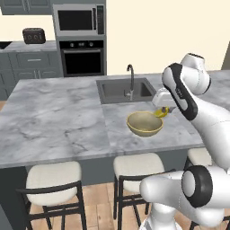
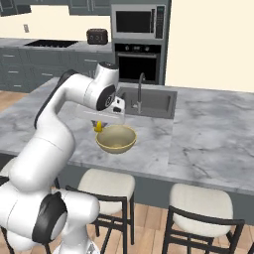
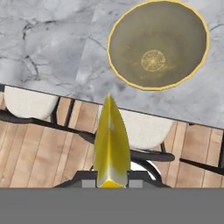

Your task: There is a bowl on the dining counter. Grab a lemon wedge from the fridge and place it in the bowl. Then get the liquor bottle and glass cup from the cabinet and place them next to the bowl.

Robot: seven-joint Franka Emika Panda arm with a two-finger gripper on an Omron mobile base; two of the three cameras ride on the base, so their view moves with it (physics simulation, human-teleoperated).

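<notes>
One yellow bowl (image 3: 158, 43) on the counter (image 1: 58, 117), one lemon wedge (image 3: 111, 144). The fingers (image 2: 100, 127) are clamped on the wedge, bowl just beside them.

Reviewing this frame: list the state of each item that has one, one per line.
claw: shut on the lemon wedge, beside the bowl's rim.
lemon wedge: held, not yet in the bowl.
bowl: upright on the dining counter, empty.
oven: door closed.
microwave: door closed.
faucet: no water running.
</notes>
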